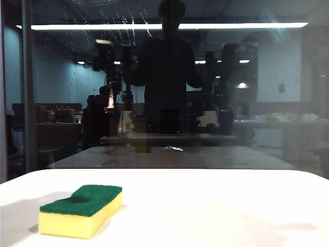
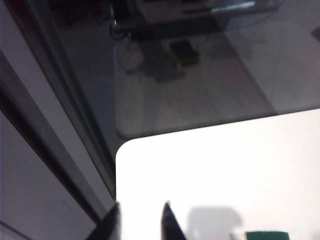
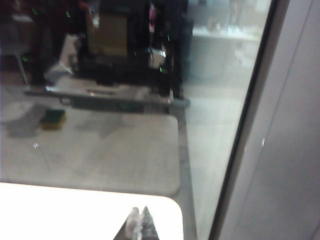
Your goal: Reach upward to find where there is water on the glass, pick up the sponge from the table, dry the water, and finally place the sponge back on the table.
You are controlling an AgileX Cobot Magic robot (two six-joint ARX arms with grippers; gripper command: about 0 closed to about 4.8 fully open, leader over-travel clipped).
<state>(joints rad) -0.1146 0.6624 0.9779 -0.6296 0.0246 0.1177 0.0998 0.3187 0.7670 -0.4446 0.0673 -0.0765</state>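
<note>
On surface (image 1: 216, 206): sponge (image 1: 82, 210), cut off in left wrist view. Left gripper (image 2: 141, 220) jaws slightly parted, empty; right gripper (image 3: 139, 222) jaws closed, empty. Water (image 1: 110, 31) speckling glass (image 1: 61, 103).

The right gripper (image 3: 139, 220) hangs over a rounded corner of the white table (image 3: 60, 210), its fingertips pressed together. Past the table edge stands the dark glass (image 3: 125, 125), mirroring the tabletop and a blurred sponge reflection (image 3: 53, 119).
</note>
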